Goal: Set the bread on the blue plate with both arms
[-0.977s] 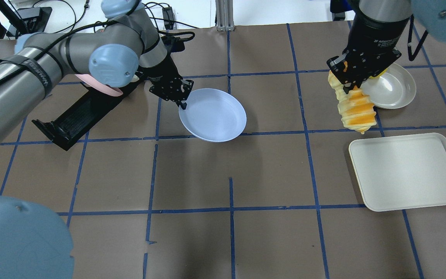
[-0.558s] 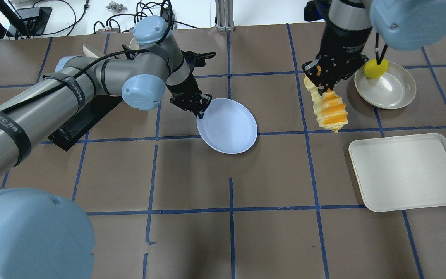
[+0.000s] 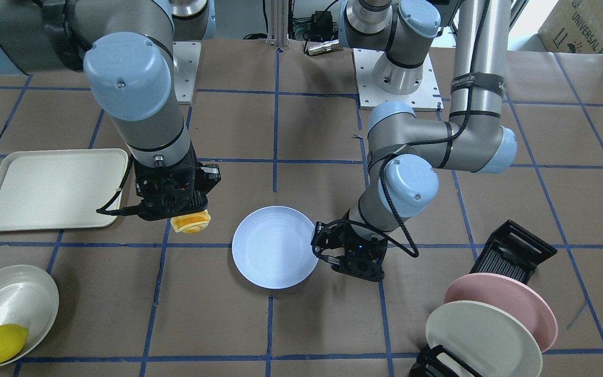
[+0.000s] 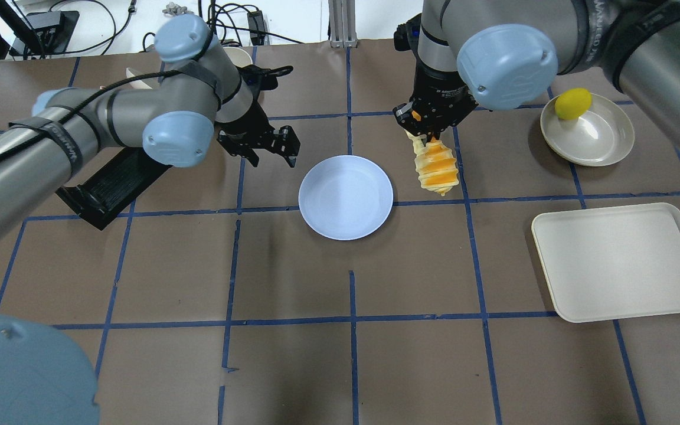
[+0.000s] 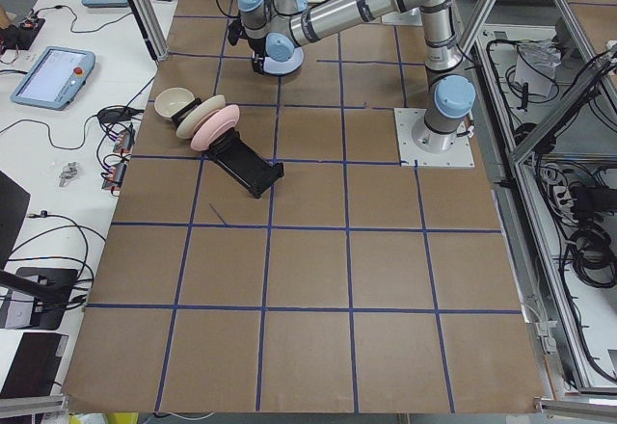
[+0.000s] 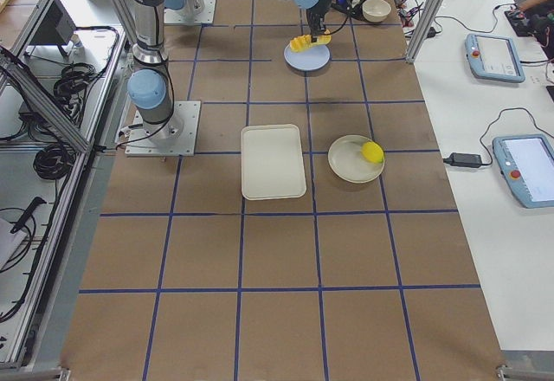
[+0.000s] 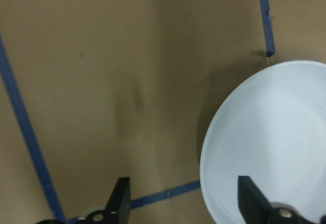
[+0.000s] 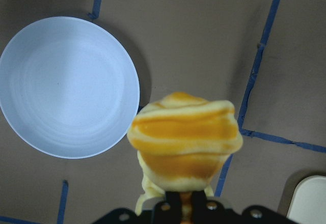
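The blue plate (image 4: 346, 196) lies flat on the table's middle; it also shows in the front view (image 3: 275, 254) and both wrist views (image 7: 275, 142) (image 8: 69, 86). My left gripper (image 4: 272, 154) is open and empty, just left of and behind the plate, apart from its rim; its fingers (image 7: 119, 203) stand wide. My right gripper (image 4: 428, 121) is shut on the upper end of the bread (image 4: 434, 168), a ridged golden-orange and cream loaf that hangs down above the table just right of the plate. The bread shows in the lower middle of the right wrist view (image 8: 186, 142).
A white tray (image 4: 620, 262) lies at the right. A cream bowl (image 4: 597, 139) with a yellow lemon (image 4: 573, 103) stands behind it. A black dish rack (image 4: 110, 183) at the left holds a pink plate (image 3: 505, 303) and a cream plate (image 3: 482, 340).
The left gripper carried the tilted plate toward the centre, let it go flat on the table and drew back open. The right arm moved the bread left, close to the plate.
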